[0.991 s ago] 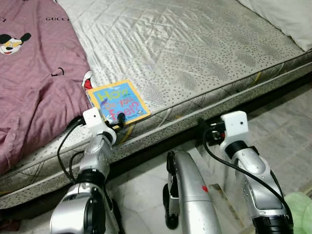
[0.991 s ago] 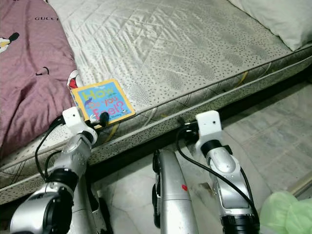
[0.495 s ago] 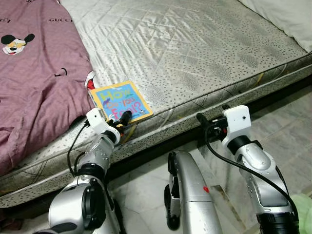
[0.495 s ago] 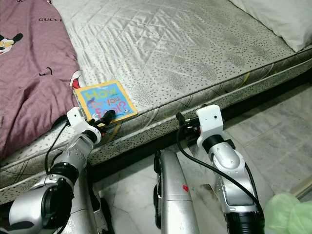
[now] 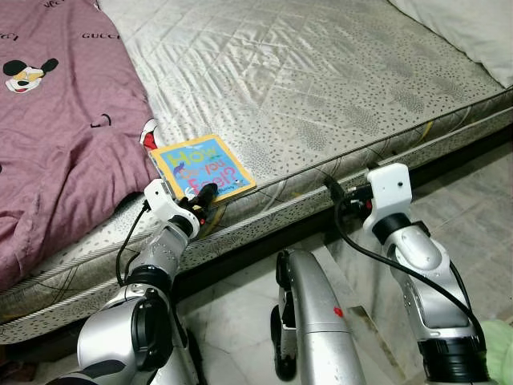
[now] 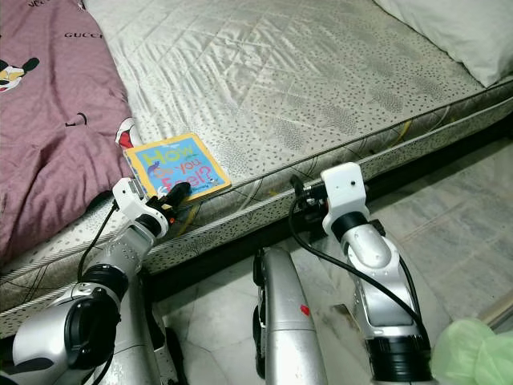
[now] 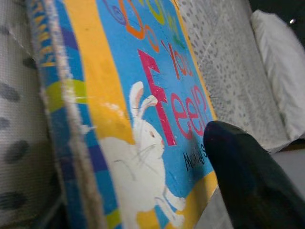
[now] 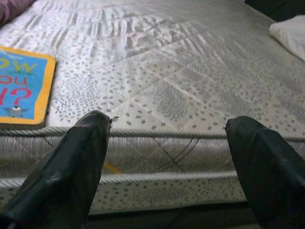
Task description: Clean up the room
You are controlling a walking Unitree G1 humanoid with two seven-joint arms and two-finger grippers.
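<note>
Grey quilted mattress fabric (image 5: 321, 80) fills most of the scene, with a mauve cartoon-printed blanket (image 5: 56, 136) spread over its left part and a white pillow (image 5: 473, 32) at the far right corner. Near the front edge of the mattress, just beside the blanket, lies a square blue and yellow children's board book (image 5: 202, 168), flat and cover up.

The left gripper (image 5: 203, 197) is placed at the book's near edge. In the left wrist view 1 black fingertip (image 7: 248, 176) is seen over the cover by its corner, while the other finger cannot be made out, so whether the book is already pinched cannot be told. The right gripper (image 8: 171, 157) is held with its 2 fingers spread wide, empty, facing the mattress edge well apart from the book.

The step in hand is judged to be picking up the book. A good grip would be had if 1 finger were slid under the overhanging edge and the other pressed on the cover, deep enough that the thin board is not levered out. The soft mattress may give way, so the lift should be made slowly and kept level.
</note>
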